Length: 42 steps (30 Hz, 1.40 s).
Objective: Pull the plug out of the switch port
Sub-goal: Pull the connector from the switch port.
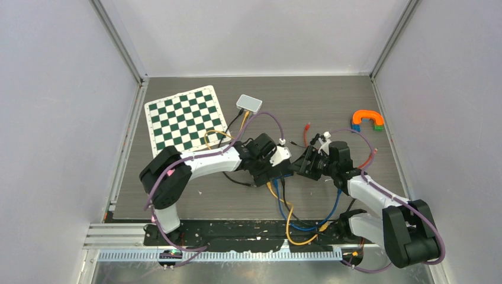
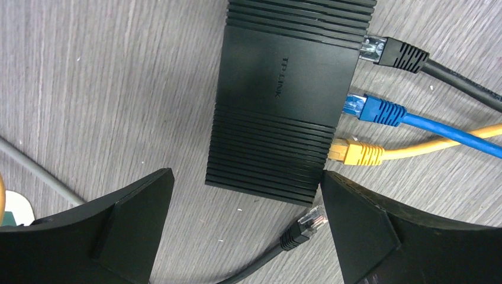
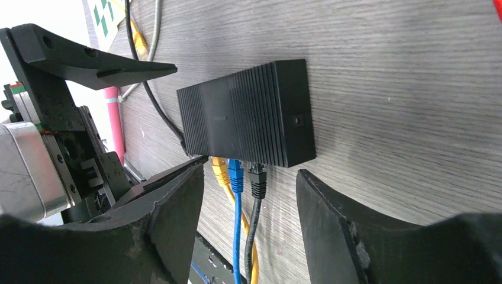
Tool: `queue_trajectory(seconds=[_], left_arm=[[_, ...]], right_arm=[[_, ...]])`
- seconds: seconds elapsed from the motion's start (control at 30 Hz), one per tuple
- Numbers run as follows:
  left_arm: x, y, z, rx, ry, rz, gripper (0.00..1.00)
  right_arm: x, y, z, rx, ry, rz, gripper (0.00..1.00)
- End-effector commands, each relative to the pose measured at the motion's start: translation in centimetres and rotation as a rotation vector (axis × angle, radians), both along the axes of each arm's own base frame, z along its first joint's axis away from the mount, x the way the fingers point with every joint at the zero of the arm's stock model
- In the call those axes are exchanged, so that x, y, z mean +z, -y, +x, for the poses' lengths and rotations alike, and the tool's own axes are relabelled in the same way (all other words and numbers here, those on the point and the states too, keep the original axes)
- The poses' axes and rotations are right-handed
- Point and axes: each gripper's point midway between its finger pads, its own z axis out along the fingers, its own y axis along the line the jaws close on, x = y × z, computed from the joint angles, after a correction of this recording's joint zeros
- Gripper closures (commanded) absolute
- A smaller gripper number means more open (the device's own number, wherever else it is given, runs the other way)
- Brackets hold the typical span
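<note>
ribbed matte-black switch (image 2: 284, 89) on woodgrain table (image 2: 89, 89) — left gripper (image 2: 245, 173) spread wide, empty; right gripper (image 3: 250, 171) parted, empty, facing three ridged plugs (image 3: 236, 176).

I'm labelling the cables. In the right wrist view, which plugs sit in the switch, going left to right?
yellow plug → blue plug → black plug, all three seated along the lower edge of the switch.
</note>
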Motion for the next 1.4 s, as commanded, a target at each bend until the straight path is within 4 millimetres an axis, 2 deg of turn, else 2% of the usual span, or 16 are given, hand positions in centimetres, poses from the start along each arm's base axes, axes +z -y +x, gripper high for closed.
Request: queue_trajectory(seconds=[0.0, 0.1, 0.33, 0.47, 0.63, 0.9, 1.2, 1.3, 1.37], left_arm=[[0.1, 0.7, -0.1, -0.053, -0.011, 0.009, 0.0], [-0.3, 0.8, -0.1, -0.054, -0.022, 0.015, 0.04], [-0.9, 0.9, -0.5, -0.064, -0.055, 0.023, 0.28], [-1.1, 0.8, -0.7, -0.067, -0.063, 0.024, 0.35], [-1.1, 0.9, -0.8, -0.068, -0.068, 0.02, 0.37], [-1.1, 1.0, -0.7, -0.062, -0.066, 0.016, 0.37], [-1.1, 1.0, -0.8, -0.064, -0.071, 0.014, 0.38], [-1.0, 1.1, -0.8, -0.065, -0.069, 0.01, 0.38], [-1.0, 1.1, -0.8, -0.065, -0.07, 0.01, 0.38]], right_arm=[[0.1, -0.6, 0.1, 0.012, 0.008, 0.038, 0.35], [-0.6, -0.8, -0.2, 0.027, -0.016, 0.042, 0.39], [-1.6, -1.4, -0.4, 0.052, -0.059, 0.056, 0.49], [-1.9, -2.3, -0.7, 0.071, -0.08, 0.088, 0.53], [-2.3, -3.5, -1.1, 0.1, -0.091, 0.106, 0.55], [-4.1, -3.4, -1.6, 0.081, -0.135, 0.1, 0.6], [-3.9, -3.9, -1.0, 0.078, -0.123, 0.141, 0.65], [-4.1, -4.0, -1.1, 0.081, -0.132, 0.15, 0.68], [-4.2, -4.0, -1.2, 0.084, -0.132, 0.152, 0.74]])
